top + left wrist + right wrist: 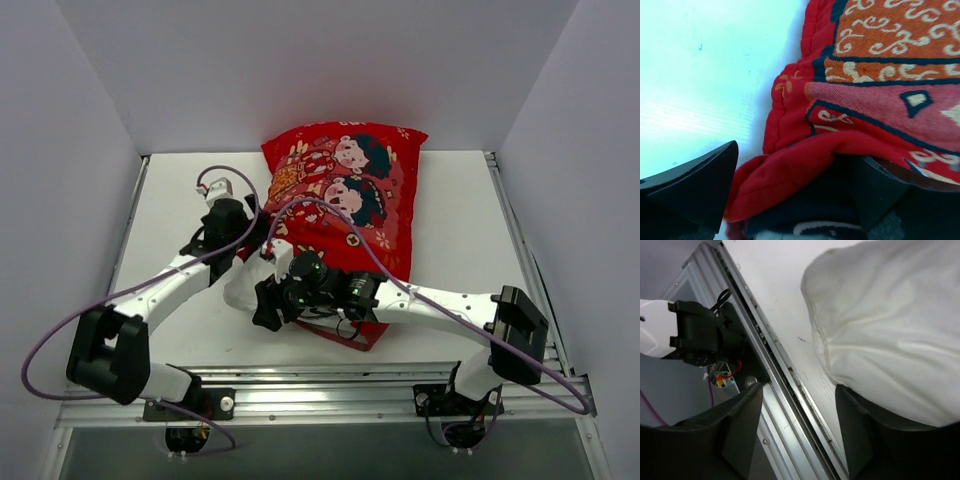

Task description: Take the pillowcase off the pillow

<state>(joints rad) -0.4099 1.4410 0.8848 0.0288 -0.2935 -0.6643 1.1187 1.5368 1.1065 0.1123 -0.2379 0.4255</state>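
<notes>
Pillowcase (345,190) is laid on the tabletop (450,230), pillow (880,330) exposed at its near end. Its left edge is straddled, ungripped, by the wide-open left tool (795,165); the right tool (799,390) is parted, empty.

There is one pillowcase (345,190), one pillow (880,335), one left arm (165,285) and one right arm (440,300).
</notes>
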